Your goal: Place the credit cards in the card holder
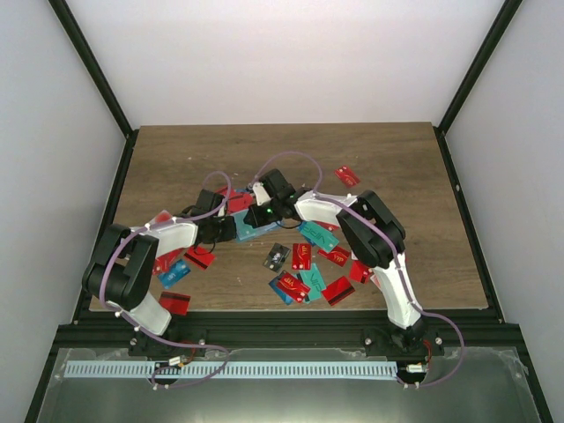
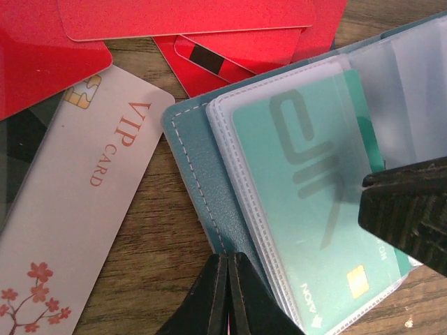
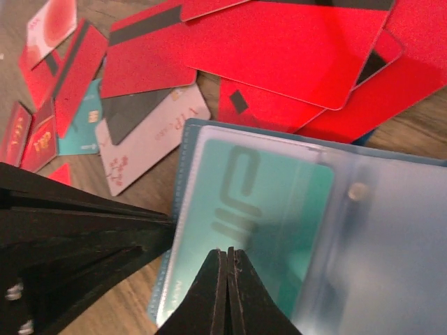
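Note:
The card holder (image 1: 256, 226) lies open on the wood in the middle, teal with clear sleeves (image 2: 199, 160) (image 3: 391, 230). A teal card (image 2: 307, 202) (image 3: 265, 195) sits inside the front sleeve. My left gripper (image 2: 229, 257) (image 1: 227, 227) is shut, its tips resting at the holder's stitched left edge. My right gripper (image 3: 228, 252) (image 1: 266, 208) is shut too, its tips on the sleeve over the teal card. Loose credit cards lie around: red ones (image 2: 188, 17) (image 3: 279, 49) just beyond the holder and a whitish VIP card (image 2: 91, 188) (image 3: 150, 136) to its left.
More cards are scattered in front of the arms: a red and teal cluster (image 1: 304, 264), a black card (image 1: 276, 256), a red card (image 1: 174, 302) near the left base and one (image 1: 347, 174) far right. Black frame rails (image 1: 115, 189) border the table.

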You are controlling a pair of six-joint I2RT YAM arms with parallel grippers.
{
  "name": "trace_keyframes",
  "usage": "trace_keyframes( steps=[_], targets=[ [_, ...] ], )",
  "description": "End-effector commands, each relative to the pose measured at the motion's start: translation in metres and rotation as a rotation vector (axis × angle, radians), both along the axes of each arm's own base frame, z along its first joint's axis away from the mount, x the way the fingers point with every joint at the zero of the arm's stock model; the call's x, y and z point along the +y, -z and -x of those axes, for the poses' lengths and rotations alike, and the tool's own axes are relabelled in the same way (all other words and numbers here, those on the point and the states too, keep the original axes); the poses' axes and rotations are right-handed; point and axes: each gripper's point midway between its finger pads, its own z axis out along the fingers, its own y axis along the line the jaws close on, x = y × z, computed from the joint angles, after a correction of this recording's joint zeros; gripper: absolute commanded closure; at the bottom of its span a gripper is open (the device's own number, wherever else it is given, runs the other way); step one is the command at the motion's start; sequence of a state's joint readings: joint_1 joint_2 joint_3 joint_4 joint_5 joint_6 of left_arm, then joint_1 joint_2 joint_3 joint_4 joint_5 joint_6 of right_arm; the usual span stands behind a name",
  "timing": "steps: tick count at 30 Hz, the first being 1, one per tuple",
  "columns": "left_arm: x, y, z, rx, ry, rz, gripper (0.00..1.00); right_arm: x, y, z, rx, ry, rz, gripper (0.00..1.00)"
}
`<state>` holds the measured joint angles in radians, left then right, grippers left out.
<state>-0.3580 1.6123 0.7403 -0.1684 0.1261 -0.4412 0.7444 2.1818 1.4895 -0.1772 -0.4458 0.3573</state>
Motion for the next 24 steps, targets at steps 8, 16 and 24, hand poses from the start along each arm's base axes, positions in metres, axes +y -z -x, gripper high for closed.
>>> trace_keyframes(
  steps=[8,16,24],
  targets=[
    [0.002,-0.007,0.007,0.000,0.010,0.001,0.96,0.008,-0.030,0.006,-0.014,-0.018,-0.053,0.99],
    [-0.004,-0.039,0.010,-0.049,0.034,0.024,0.95,-0.038,-0.076,0.011,-0.116,0.101,0.010,0.90],
    [-0.061,-0.076,0.024,-0.113,0.192,0.132,0.87,-0.162,-0.056,0.020,0.017,0.343,0.021,0.75]
  ],
)
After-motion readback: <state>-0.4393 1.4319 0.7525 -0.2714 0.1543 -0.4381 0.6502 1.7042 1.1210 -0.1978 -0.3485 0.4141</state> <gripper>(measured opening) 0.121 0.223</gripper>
